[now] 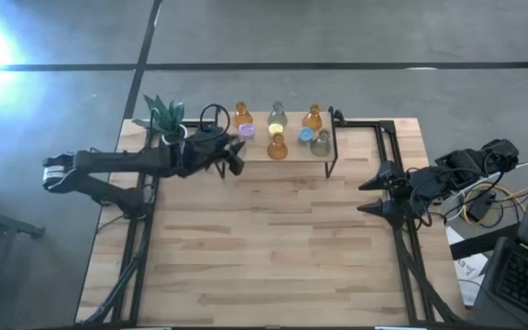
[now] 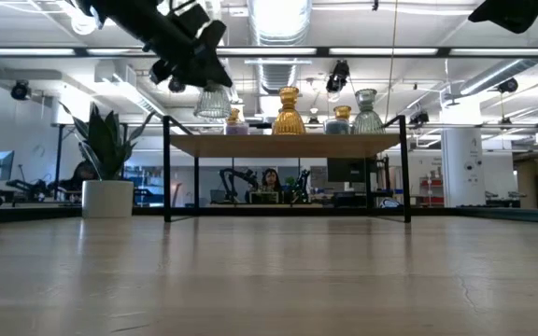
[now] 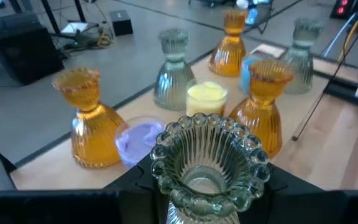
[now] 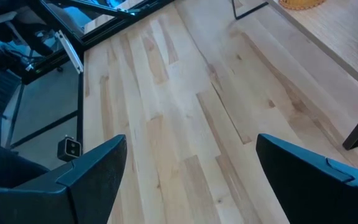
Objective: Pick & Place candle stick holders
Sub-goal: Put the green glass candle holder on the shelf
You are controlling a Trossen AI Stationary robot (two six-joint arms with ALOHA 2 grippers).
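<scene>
On a small raised wooden shelf [image 1: 299, 155] at the table's far middle stand several glass candle stick holders: amber [image 1: 277, 147] and grey-green [image 1: 321, 142], with small purple [image 1: 246, 131], yellow [image 1: 276, 129] and blue [image 1: 305, 136] candles. My left gripper [image 1: 235, 156] hovers at the shelf's near left corner, shut on a clear ribbed holder [image 3: 207, 158] with a beaded rim. In the low view that holder [image 2: 213, 103] hangs above shelf height. My right gripper [image 1: 368, 194] waits open over the table's right side, with only bare table between its fingers [image 4: 191, 162]. My left gripper pinches the clear holder between its two fingers [image 3: 129, 186], low on its neck [image 3: 194, 210] below the beaded rim; the fingers hide the exact spot. They come from the table's left, slanting slightly down. The holder stays upright, its wide base [image 2: 213, 110] lifted clear.
A green plant in a white pot [image 1: 165, 119] stands just left of the shelf, close to my left arm. The shelf has thin black legs [image 2: 168, 168]. Black frame rails [image 1: 397, 137] run along the table's sides. The wide near half of the wooden table [image 1: 273, 257] lies open.
</scene>
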